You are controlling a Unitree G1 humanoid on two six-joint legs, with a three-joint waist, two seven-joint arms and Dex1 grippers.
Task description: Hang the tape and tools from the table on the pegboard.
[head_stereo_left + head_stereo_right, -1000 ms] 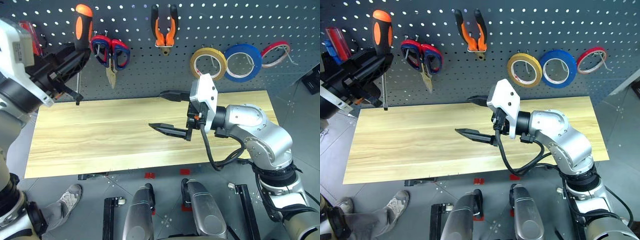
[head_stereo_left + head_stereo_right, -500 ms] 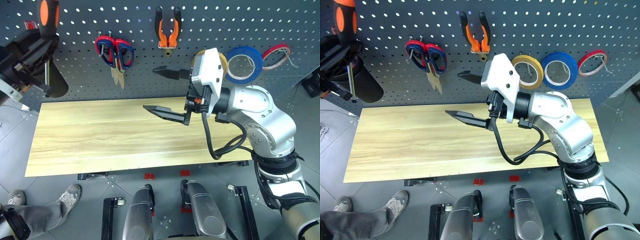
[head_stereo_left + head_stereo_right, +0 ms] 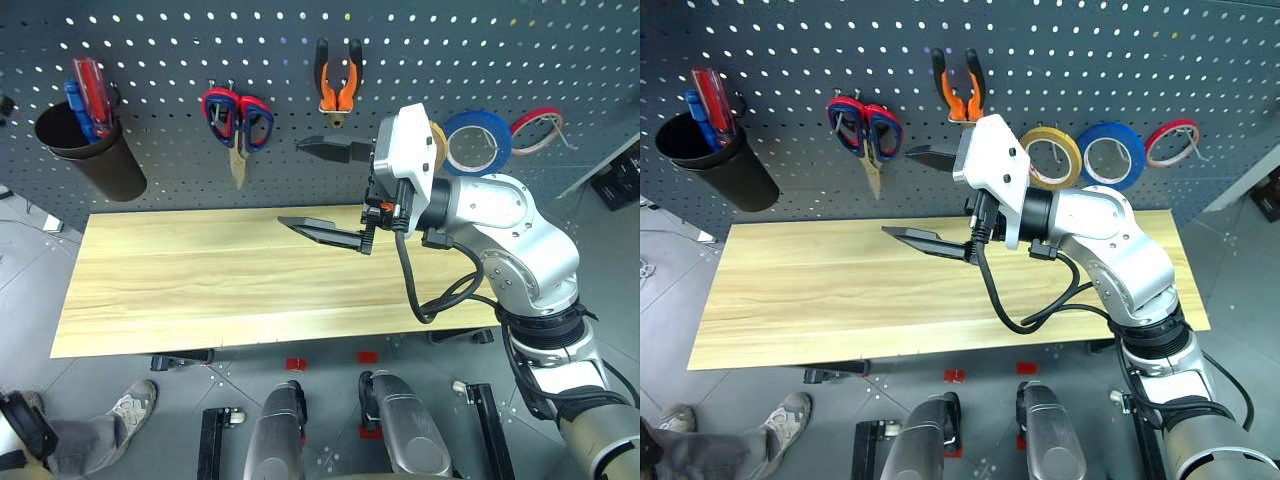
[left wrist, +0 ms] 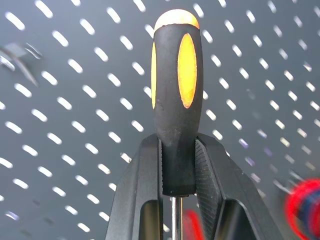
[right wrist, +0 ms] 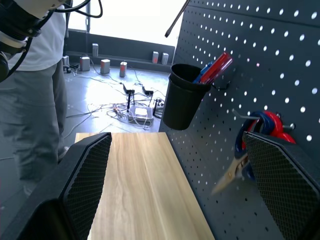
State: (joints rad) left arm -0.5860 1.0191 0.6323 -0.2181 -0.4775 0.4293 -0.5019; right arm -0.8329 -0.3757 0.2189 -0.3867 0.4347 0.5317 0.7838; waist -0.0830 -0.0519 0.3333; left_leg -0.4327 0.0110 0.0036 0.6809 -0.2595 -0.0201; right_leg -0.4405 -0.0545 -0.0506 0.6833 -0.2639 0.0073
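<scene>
A: Left end effector (image 4: 172,200) clamped on the screwdriver (image 4: 177,100), fingers (image 4: 142,195) pressed to both sides of the orange-black handle, thin metal shaft running down between them. Handle end aimed at the pegboard (image 3: 500,50), close in front of the rows of holes.

B: Right end effector (image 3: 927,198) spread wide and holding nothing, pointing sideways over the table (image 3: 200,280), upper finger in front of the board, lower one above the wood.

A: Bare table top all the way across.

B: Up on the board: pliers (image 3: 337,80) hung handles-up near the middle, just above that upper finger. Red-handled scissors (image 3: 238,125) on hooks to their left, blades down.

A: Black cup (image 3: 90,155) hung further left, red and blue screwdrivers (image 3: 85,90) standing in it.

B: Tan tape (image 3: 1051,157) on a hook right of the pliers, just behind the right wrist. Blue roll (image 3: 1114,155) beside it, thin red roll (image 3: 1172,142) furthest right, tilted on its hook.

A: From the right wrist: cup and scissors against the board, a person's grey trousers (image 5: 35,125) standing off the far end of the table.

B: Shoe (image 3: 125,410) on the floor near the table's left front corner.
</scene>
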